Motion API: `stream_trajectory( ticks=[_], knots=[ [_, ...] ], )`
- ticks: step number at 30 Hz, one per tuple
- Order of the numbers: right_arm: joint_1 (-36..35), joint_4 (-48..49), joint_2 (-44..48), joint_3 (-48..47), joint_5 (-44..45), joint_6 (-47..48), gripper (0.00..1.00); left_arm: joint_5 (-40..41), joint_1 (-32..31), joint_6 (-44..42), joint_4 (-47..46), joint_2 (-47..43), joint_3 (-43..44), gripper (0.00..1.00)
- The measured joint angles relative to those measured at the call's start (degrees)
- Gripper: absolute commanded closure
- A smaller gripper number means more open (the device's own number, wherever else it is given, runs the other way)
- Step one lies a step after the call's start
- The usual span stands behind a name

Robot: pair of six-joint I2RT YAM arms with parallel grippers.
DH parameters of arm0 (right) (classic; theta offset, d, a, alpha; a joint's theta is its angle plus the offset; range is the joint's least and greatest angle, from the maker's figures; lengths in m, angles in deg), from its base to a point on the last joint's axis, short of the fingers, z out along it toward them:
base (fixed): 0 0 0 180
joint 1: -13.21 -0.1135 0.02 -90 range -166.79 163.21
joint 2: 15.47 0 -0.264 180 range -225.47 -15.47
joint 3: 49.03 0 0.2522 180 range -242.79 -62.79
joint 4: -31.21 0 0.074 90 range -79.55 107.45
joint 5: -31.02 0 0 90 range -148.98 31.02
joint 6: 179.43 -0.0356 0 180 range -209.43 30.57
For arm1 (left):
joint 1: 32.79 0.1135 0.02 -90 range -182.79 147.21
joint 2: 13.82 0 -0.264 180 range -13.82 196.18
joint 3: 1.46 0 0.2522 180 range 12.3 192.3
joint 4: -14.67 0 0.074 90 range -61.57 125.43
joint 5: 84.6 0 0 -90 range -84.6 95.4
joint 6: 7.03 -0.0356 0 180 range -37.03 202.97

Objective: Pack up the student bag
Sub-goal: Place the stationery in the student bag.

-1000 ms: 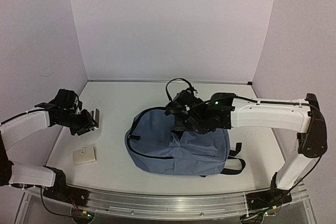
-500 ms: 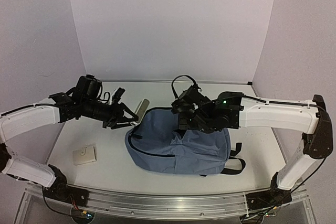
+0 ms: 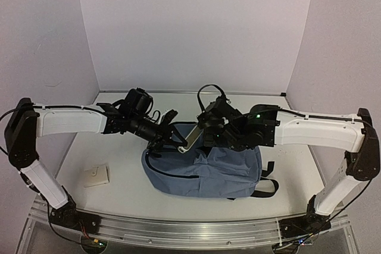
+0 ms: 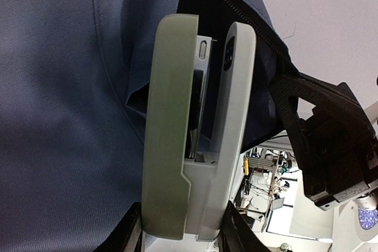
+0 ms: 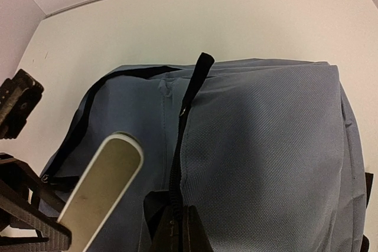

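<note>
The bag [image 3: 226, 171] lies flat at the middle of the table [image 3: 113, 165], slate-blue, its black straps trailing off to the right, as both arms meet over its top edge. The right gripper [image 5: 179, 231] is clamped tight on the zip edge of the main opening, lifting the fabric so that a dark mouth gapes beneath it. The left gripper [image 4: 180, 234] grasps the butt of what looks like a pale green stapler [image 4: 168, 116], a finger pressed on either side, and aims the free end at that gap. In the left wrist view the tip sits right at the lip of the dark lining; whether it is just inside or just short I cannot tell. The step in hand, by my reading, is loading the stapler into the main compartment. The next move calls for the left arm to slide the stapler deeper along its own length, under the raised flap, and to let go only once it is well clear of the zip, with the right gripper holding the mouth open. A small cream pad [image 3: 95, 175] lies on the table near the left arm's base, well apart from the bag, and probably waits its turn.
</note>
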Motion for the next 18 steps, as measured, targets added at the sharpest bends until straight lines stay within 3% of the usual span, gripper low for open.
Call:
stream_trajectory(
  ticks=[10,18],
  knots=[
    [0.0,0.23,0.05,0.01,-0.03,0.02,1.0,-2.41,-4.19,1.39,-2.23,8.35,5.51,0.87],
    [0.0,0.01,0.37,0.26,0.06,-0.03,1.0,-2.49,-5.83,4.32,-10.05,16.05,9.84,0.87]
  ],
)
